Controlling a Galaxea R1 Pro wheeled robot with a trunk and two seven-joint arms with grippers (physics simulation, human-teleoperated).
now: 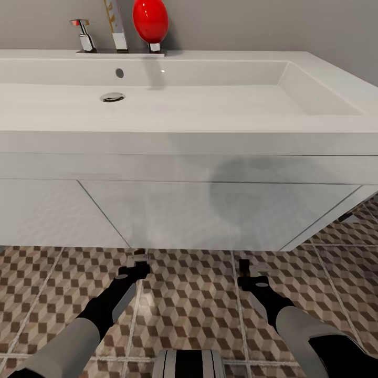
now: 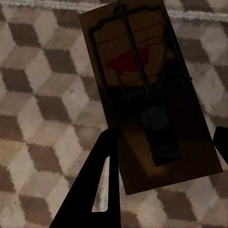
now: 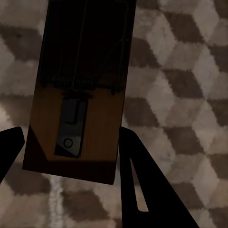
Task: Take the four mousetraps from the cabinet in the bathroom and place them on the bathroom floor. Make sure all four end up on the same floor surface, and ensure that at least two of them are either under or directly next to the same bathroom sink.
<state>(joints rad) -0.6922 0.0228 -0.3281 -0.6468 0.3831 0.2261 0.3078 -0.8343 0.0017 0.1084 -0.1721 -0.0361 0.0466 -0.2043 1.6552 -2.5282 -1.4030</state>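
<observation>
Holding one mousetrap each, the left claw (image 2: 159,166) grips a mousetrap (image 2: 147,95) and the right claw (image 3: 69,156) another (image 3: 78,90), low over the bathroom floor (image 1: 189,304) before the bathroom sink (image 1: 210,126); light, stiff slabs, best pinched by their edges.

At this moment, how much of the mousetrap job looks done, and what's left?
One trap looks finished: it lies loose on the tiled floor just right of the sink cabinet. In hand: the left claw grips one mousetrap, and the right claw grips another mousetrap, both held low in front of the sink. Left to do: set these two down under or beside the sink, then fetch the last one.
</observation>
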